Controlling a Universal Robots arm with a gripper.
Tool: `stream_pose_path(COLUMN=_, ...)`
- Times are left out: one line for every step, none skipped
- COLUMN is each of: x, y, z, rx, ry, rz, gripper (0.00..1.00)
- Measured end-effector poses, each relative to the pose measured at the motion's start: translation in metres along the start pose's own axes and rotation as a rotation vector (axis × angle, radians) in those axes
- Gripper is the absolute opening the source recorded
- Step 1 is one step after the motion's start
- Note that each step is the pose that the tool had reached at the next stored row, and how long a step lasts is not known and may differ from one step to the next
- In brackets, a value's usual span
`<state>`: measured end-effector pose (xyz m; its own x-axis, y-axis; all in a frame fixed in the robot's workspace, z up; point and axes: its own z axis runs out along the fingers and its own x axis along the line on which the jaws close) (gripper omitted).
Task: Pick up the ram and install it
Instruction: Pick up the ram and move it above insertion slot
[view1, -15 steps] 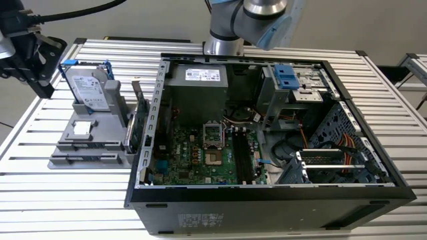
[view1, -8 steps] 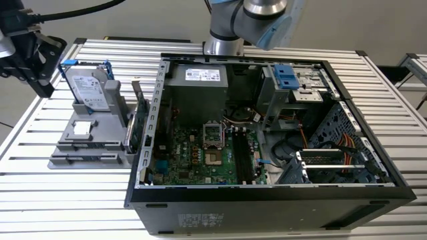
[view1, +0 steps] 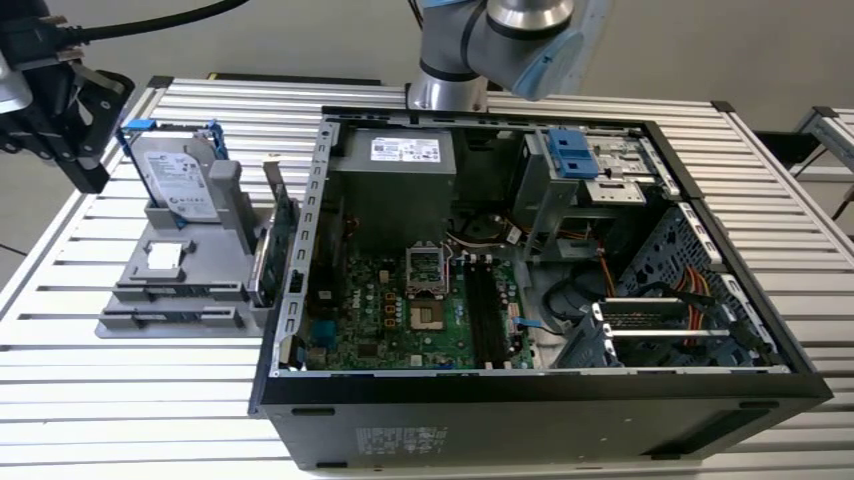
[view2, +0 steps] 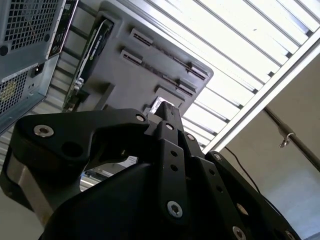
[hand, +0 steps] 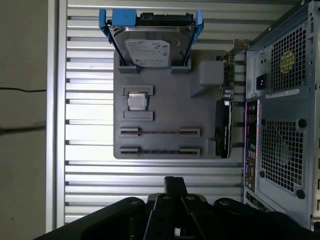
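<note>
The gripper (hand: 175, 181) hangs above the slatted table (hand: 85, 175) with its jaws pressed together and nothing between them. The ram (hand: 159, 150) stands on edge in the gray holder (hand: 170, 112), in the slot nearest the jaws but well apart from them. It shows as a thin dark line, so I take it for the stick, with what seems a twin in the slot just beyond. Farther past the jaws sit a processor chip (hand: 136, 101) and a hard drive (hand: 152, 47).

As I judge it, jaws brought down closed would strike the ram's top edge instead of straddling it. A grip off its middle could tilt so thin a board or bind it in the end clips. An expansion card (hand: 223, 125) stands just beside one end of the slots, between the holder and the computer case (hand: 280, 125), so that side is tight. The opposite side offers bare slats to the table's edge.
</note>
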<state>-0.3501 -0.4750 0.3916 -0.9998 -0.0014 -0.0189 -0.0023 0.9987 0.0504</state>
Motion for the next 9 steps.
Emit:
stream_pose_path(x=0.0, y=0.0, z=0.0, rx=0.0, ry=0.0, rz=0.0, gripper=0.0)
stream_pose_path(x=0.0, y=0.0, z=0.0, rx=0.0, ry=0.0, rz=0.0, gripper=0.0)
stream_pose_path(x=0.0, y=0.0001, z=0.0, rx=0.0, ry=0.0, rz=0.0, gripper=0.0)
stream_pose_path(x=0.0, y=0.0001, z=0.0, rx=0.0, ry=0.0, rz=0.0, gripper=0.0)
stream_pose_path(x=0.0, y=0.0001, z=0.0001, rx=-0.0001, ry=-0.0001, rz=0.0, gripper=0.0)
stream_pose_path(x=0.0, y=0.0001, z=0.0, rx=0.0, ry=0.0, rz=0.0, gripper=0.0)
stream_pose_path(x=0.0, y=0.0001, z=0.0, rx=0.0, ry=0.0, rz=0.0, gripper=0.0)
stream_pose_path(x=0.0, y=0.0001, z=0.0, rx=0.0, ry=0.0, rz=0.0, gripper=0.0)
stream_pose_path(x=0.0, y=0.0001, z=0.0, rx=0.0, ry=0.0001, rz=-0.001, gripper=0.0)
